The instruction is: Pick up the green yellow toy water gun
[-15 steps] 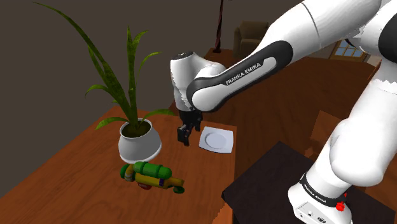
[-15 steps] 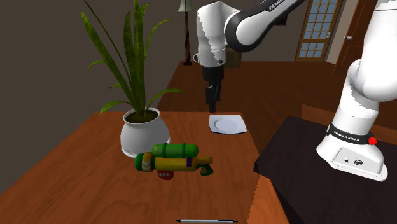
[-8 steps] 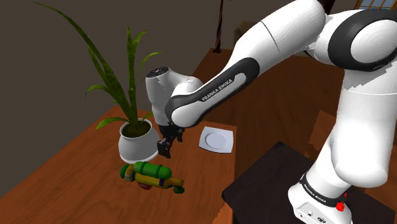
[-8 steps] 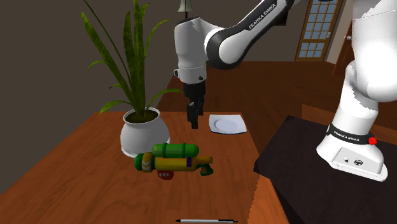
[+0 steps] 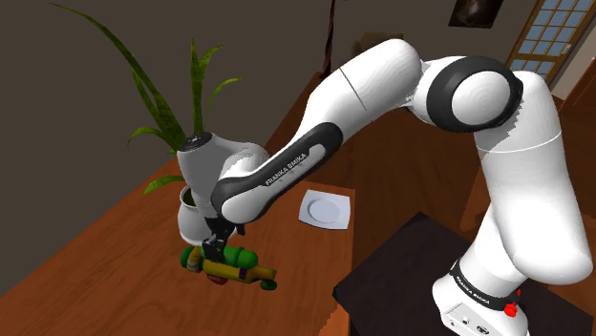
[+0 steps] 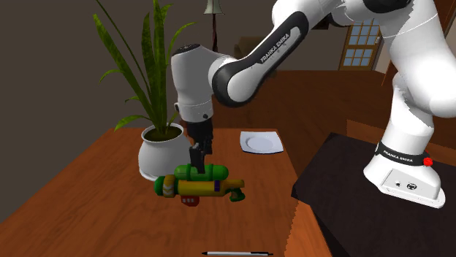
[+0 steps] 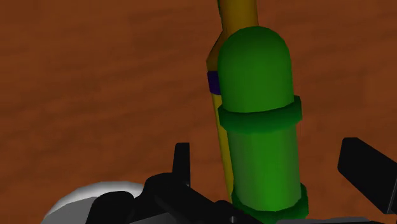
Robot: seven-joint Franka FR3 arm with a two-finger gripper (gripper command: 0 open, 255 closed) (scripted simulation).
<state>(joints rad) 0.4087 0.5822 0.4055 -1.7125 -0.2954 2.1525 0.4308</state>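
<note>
Wrist view: end effector [image 7: 270, 158] stood open astride toy water gun [image 7: 256, 89]. Risk: its round green tank could slip if squeezed off-centre.

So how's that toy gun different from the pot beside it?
The gun is green and yellow; the pot is plain white. The gun lies flat along the table; the pot stands upright. The open gripper hangs right over the gun, with its fingers either side and not touching; nothing is at the pot. Both sit close together on the same table.
</note>
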